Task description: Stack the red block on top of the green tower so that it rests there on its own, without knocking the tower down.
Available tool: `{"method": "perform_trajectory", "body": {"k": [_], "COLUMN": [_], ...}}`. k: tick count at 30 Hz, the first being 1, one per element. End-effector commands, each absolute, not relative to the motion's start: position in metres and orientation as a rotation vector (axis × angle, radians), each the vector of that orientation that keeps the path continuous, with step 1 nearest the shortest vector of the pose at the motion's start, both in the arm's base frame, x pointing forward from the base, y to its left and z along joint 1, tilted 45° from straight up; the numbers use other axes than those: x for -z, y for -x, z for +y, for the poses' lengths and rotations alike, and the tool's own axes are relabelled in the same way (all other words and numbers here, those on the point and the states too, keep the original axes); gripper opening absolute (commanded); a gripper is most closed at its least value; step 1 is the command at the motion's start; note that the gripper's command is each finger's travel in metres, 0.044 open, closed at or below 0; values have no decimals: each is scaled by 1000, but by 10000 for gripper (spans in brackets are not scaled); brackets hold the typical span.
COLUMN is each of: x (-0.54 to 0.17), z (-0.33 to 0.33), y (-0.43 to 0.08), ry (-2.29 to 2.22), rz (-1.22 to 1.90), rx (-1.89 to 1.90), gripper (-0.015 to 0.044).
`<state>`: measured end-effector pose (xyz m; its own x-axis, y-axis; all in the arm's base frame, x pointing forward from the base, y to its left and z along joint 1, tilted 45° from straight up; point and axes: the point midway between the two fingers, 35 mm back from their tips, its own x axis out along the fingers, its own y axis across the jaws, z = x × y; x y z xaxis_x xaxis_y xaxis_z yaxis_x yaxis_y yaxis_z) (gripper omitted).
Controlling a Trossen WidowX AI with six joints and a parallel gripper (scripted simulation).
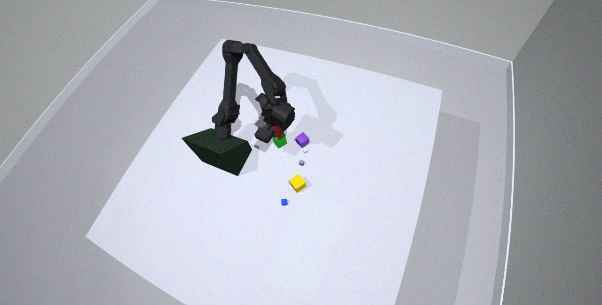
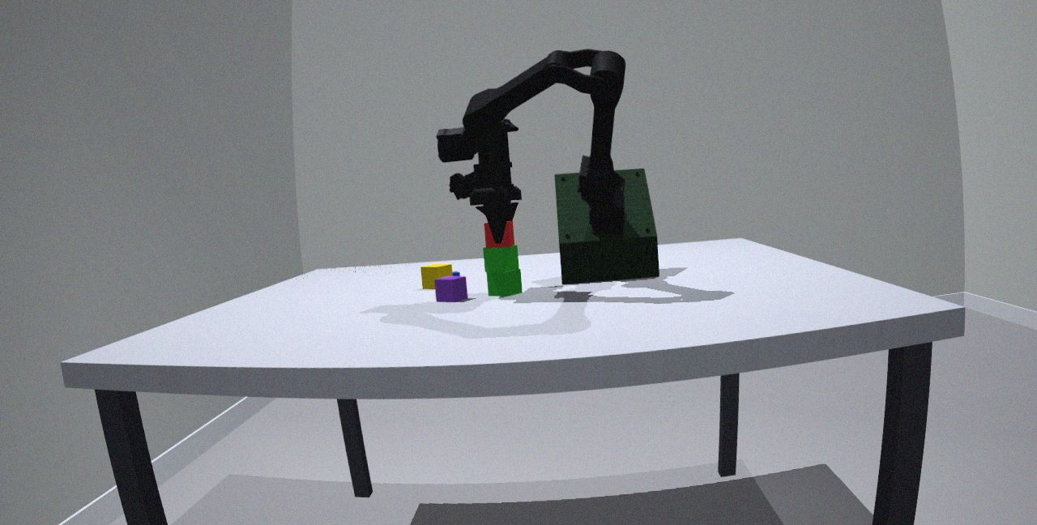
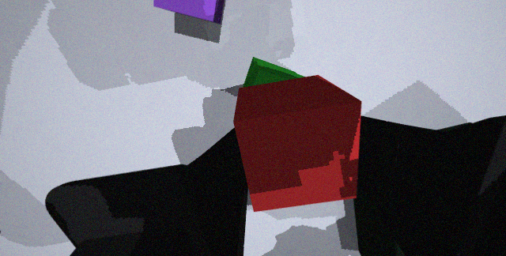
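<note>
The tool (image 2: 497,226) grips the red block (image 2: 498,234), which sits on or just above the 2-block green tower (image 2: 502,270). Placement looks nearly done; release and retreat remain.

The white tabletop (image 2: 761,304) stands on dark legs and carries the arm's dark green base block (image 2: 608,228) toward its back. Just beside the base, the green tower (image 2: 502,269) stands directly on the surface, upright. Near it sits a purple cube (image 2: 450,288), with a yellow cube (image 2: 435,275) a little farther off and a small blue cube (image 1: 284,201) beyond that. Two tiny cubes, one (image 1: 301,162) grey and one white, lie between the purple and yellow cubes.
</note>
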<state>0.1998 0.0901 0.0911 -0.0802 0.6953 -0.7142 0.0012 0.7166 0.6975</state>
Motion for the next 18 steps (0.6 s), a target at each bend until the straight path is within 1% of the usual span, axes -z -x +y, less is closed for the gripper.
{"method": "perform_trajectory", "body": {"k": [1, 18], "x": [-93, -91], "z": [89, 90], "y": [-200, -200], "ry": [-590, -587], "rz": [1560, 1561], "rx": [-633, -632], "gripper": [0, 440]}}
